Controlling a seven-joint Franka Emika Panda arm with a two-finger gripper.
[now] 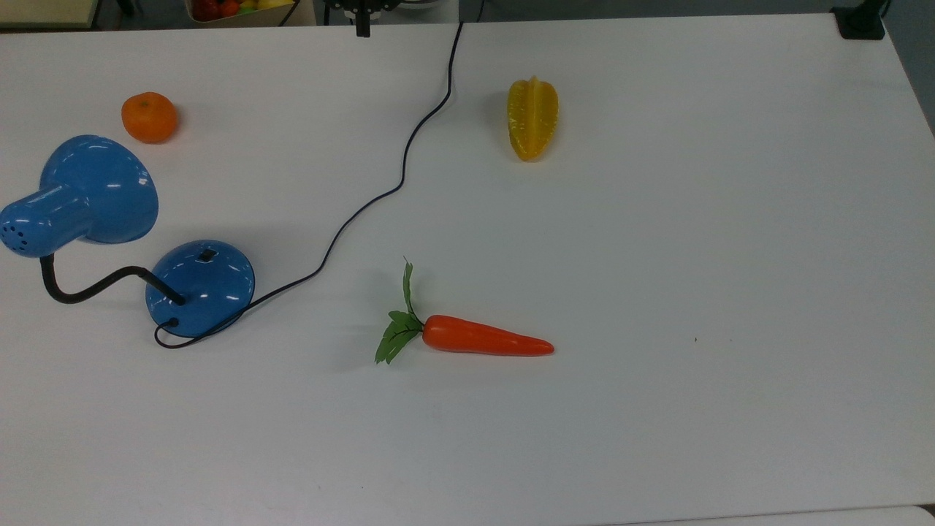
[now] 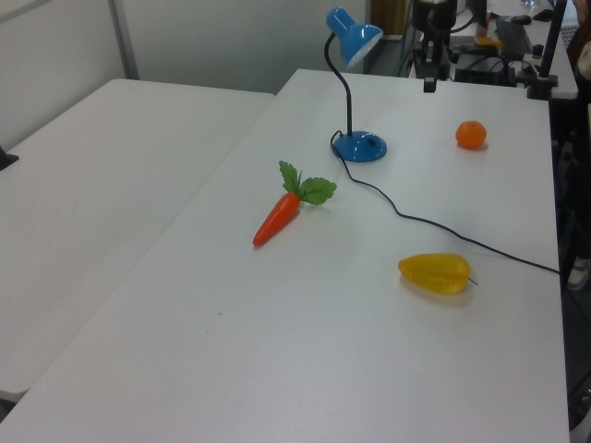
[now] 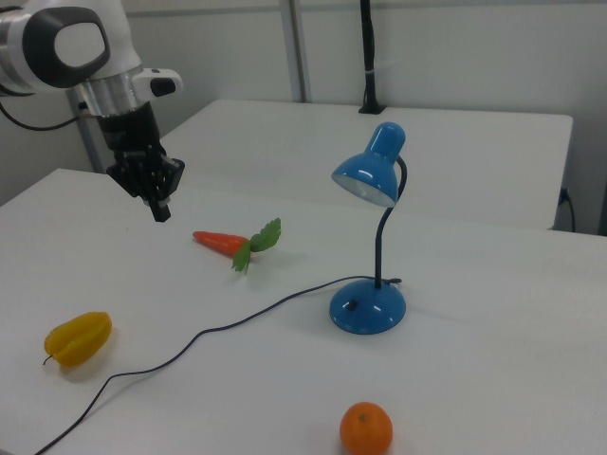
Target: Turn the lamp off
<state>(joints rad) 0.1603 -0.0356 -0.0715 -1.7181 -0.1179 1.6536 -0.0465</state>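
The blue lamp stands at the top view's left, with its bell shade (image 1: 98, 188) over a black gooseneck and its round base (image 1: 201, 288) carrying a small black switch (image 1: 207, 255). I also see the lamp base (image 2: 360, 146) in the left view and the lamp base (image 3: 368, 308) in the right view. My gripper (image 1: 361, 29) sits at the top view's upper edge, far from the lamp. In the right view the gripper (image 3: 161, 210) hangs high above the table, fingers together and holding nothing. The left view puts the gripper (image 2: 429, 85) to the right of the lamp.
The lamp's black cord (image 1: 365, 204) snakes from the base to the table's far edge. An orange (image 1: 149, 117) lies near the shade, a yellow starfruit (image 1: 532, 118) at the upper middle, and a carrot (image 1: 475, 339) at the centre.
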